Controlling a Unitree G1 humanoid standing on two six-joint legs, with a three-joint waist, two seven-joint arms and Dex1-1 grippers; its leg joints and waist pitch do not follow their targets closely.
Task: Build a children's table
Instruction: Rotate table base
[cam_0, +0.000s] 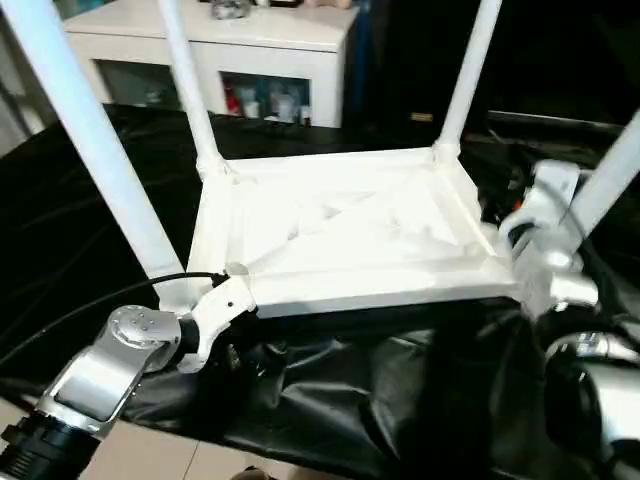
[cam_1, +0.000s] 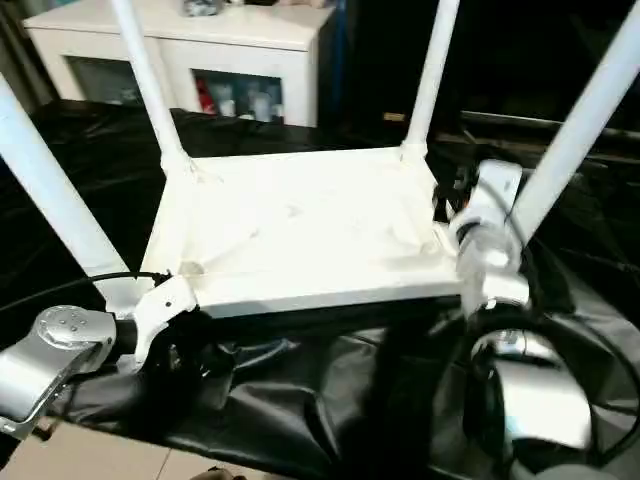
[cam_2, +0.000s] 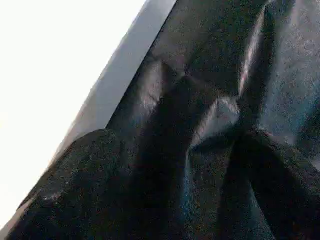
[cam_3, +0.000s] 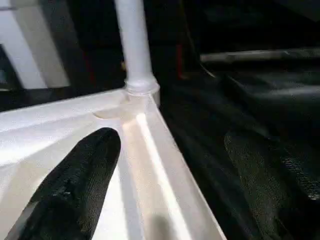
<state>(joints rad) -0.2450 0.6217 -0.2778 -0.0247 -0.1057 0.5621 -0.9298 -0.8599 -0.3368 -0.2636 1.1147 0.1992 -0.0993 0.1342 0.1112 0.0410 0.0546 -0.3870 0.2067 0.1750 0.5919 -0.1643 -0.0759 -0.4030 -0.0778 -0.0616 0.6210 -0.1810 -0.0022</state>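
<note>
The children's table (cam_0: 340, 230) lies upside down on a black cloth (cam_0: 330, 400), ribbed underside up. Its four white tube legs stand in the corner sockets: near left leg (cam_0: 95, 150), far left leg (cam_0: 188, 80), far right leg (cam_0: 465, 80), near right leg (cam_0: 610, 180). My left gripper (cam_2: 177, 145) is open, low at the table's near left corner, with only black cloth between its fingers (cam_2: 85, 170) and the white table edge (cam_2: 60, 75) beside it. My right gripper (cam_3: 175, 145) is open at the table's right side, its jaws straddling the rim (cam_3: 160, 165) without closing on it.
A white cabinet (cam_0: 260, 40) with glass-fronted compartments stands behind the work surface. The cloth hangs crumpled over the near edge, with pale floor (cam_0: 150, 455) below. A black cable (cam_0: 100, 300) runs to my left wrist. Dark equipment lies at the back right.
</note>
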